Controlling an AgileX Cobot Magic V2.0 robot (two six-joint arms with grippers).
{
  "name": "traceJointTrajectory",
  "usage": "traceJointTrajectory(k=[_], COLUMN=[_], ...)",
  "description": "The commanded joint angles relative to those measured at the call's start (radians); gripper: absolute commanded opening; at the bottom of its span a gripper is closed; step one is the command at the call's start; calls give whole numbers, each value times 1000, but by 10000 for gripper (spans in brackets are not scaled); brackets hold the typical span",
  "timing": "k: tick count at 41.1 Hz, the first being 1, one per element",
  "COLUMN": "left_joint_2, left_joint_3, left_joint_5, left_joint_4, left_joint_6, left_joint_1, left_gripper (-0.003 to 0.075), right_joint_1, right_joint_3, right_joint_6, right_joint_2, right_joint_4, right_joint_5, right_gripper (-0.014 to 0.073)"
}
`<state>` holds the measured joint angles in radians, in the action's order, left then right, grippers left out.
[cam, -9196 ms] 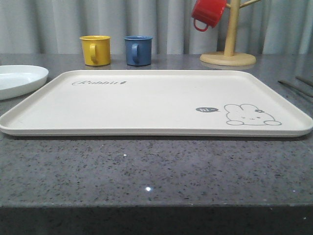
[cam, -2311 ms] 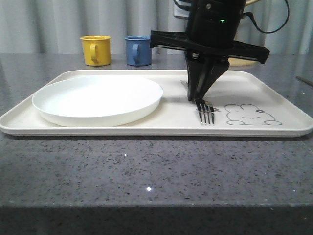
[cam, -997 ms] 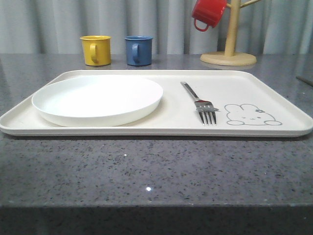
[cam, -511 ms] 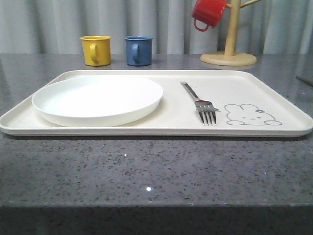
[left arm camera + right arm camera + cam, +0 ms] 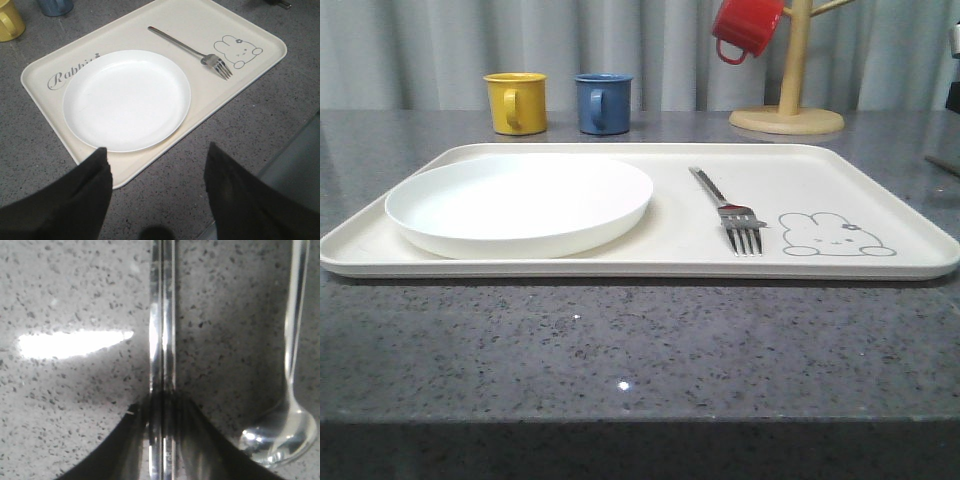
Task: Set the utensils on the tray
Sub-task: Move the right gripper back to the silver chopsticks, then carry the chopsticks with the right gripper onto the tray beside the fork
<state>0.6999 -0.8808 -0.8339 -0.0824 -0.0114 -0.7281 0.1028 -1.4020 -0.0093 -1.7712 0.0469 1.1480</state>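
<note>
The cream tray carries a white plate on its left half. To the plate's right the fork lies on the tray, tines toward me, beside the rabbit drawing. My left gripper hangs open and empty above the counter, off the tray's near corner, with the fork far from it. In the right wrist view the pair of chopsticks lies side by side on the grey counter. My right gripper is closing on them. The spoon lies parallel beside them, untouched.
A yellow mug and a blue mug stand behind the tray. A wooden mug tree with a red mug is at the back right. The counter's front edge runs below the tray.
Since the oldest frame the plate and fork have come onto the tray. The arm that stood over the fork has left. In the last second a dark piece of arm shows at the right edge.
</note>
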Motion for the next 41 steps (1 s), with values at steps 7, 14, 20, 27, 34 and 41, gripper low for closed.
traceJointTrajectory(k=[7, 14, 20, 27, 34, 41], left_joint_2=[-3, -3, -3, -3, -3, -3], left_joint_3=[-26, -26, -26, -26, -26, -26], left_joint_5=[70, 70, 70, 84, 91, 91], left_joint_4=[4, 4, 4, 4, 4, 4], left_joint_6=[-9, -9, -9, -9, -9, -9], left_joint_1=[-7, -7, -7, -7, -7, -7], left_gripper=[401, 401, 401, 401, 401, 401], right_joint_1=[6, -32, -115, -210, -289, -326], right_joint_3=[-34, -81, -96, -96, -96, -66], right_joint_6=[-11, -11, -11, -11, 34, 149], right_joint_2=[41, 76, 104, 103, 100, 95], right_joint_4=[12, 79, 149, 242, 272, 276], right_joint_5=[19, 102, 153, 154, 127, 88], right_gripper=[43, 43, 43, 43, 44, 44])
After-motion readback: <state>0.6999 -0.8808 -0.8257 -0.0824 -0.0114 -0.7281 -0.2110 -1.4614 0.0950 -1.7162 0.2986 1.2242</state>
